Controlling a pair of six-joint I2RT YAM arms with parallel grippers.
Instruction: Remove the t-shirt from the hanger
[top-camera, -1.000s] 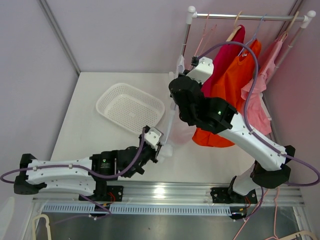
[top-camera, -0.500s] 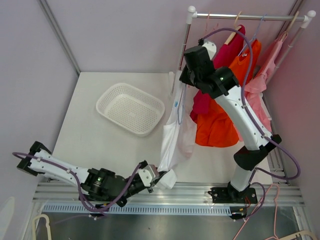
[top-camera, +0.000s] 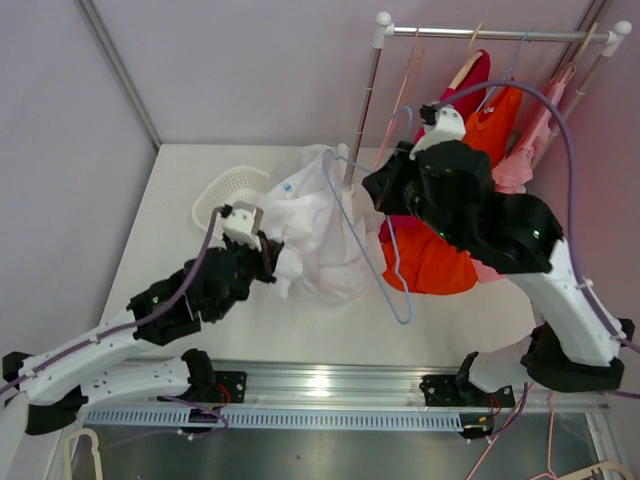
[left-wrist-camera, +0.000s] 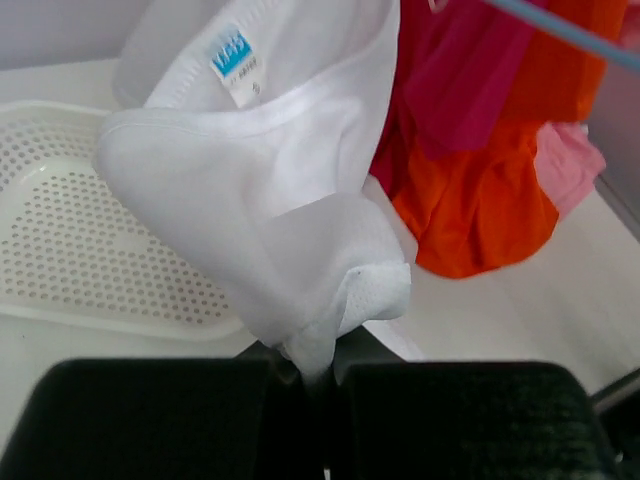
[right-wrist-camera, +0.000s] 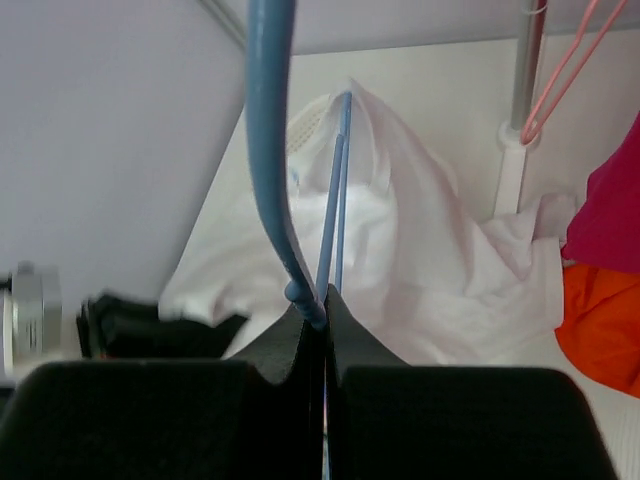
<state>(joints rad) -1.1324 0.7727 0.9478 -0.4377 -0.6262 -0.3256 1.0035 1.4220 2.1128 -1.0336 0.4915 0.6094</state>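
Observation:
The white t-shirt (top-camera: 320, 235) is bunched above the table between my two arms. My left gripper (top-camera: 266, 256) is shut on a fold of it; in the left wrist view the cloth (left-wrist-camera: 260, 180) runs down between the shut fingers of that gripper (left-wrist-camera: 316, 368). My right gripper (top-camera: 388, 180) is shut on the blue wire hanger (top-camera: 385, 270), near its hook. In the right wrist view the hanger (right-wrist-camera: 270, 150) comes out of the shut gripper (right-wrist-camera: 322, 312). One hanger arm pokes into a peak of the t-shirt (right-wrist-camera: 400, 250). The other arm hangs bare.
A white perforated basket (top-camera: 222, 195) lies at the back left, partly under the shirt, and shows in the left wrist view (left-wrist-camera: 60, 230). A clothes rail (top-camera: 500, 33) at the back right carries magenta (top-camera: 470, 75), orange (top-camera: 440, 262) and pink (top-camera: 520, 165) garments. An empty pink hanger (top-camera: 405, 60) hangs there too.
My left gripper has swung from the front edge up toward the basket, dragging the shirt left. My right arm has turned the hanger, and one hanger arm has come bare.

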